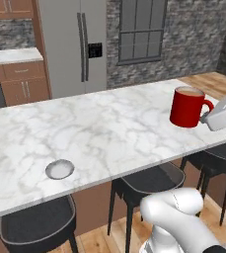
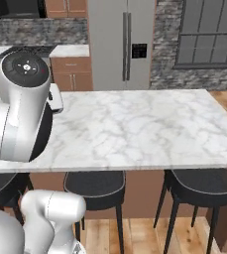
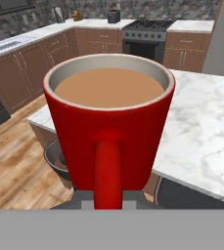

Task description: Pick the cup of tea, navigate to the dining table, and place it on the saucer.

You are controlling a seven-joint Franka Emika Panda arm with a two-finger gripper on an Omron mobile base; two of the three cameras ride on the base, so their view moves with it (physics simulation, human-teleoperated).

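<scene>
Claw fingers cannot be made out, so their state cannot be told, though the cup of tea point(image 1: 188, 107) is carried by its handle at the white hand, held level over the far right of the tabletop point(image 1: 109, 128). The saucer point(image 1: 59, 169) is seen well apart from the cup, near the tabletop's near edge. Tea could be spilled if the cup were tilted or swung quickly across.

We see the cup of tea point(image 1: 188, 107) — a glossy red mug, upright, full of brown liquid — held at the gripper point(image 1: 207, 117) by its handle, above the dining table's point(image 1: 109, 133) white marble end. The saucer point(image 1: 59, 169) — small, round, grey-white — lies flat on the table, well apart from the gripper, near the stool-side edge.
</scene>
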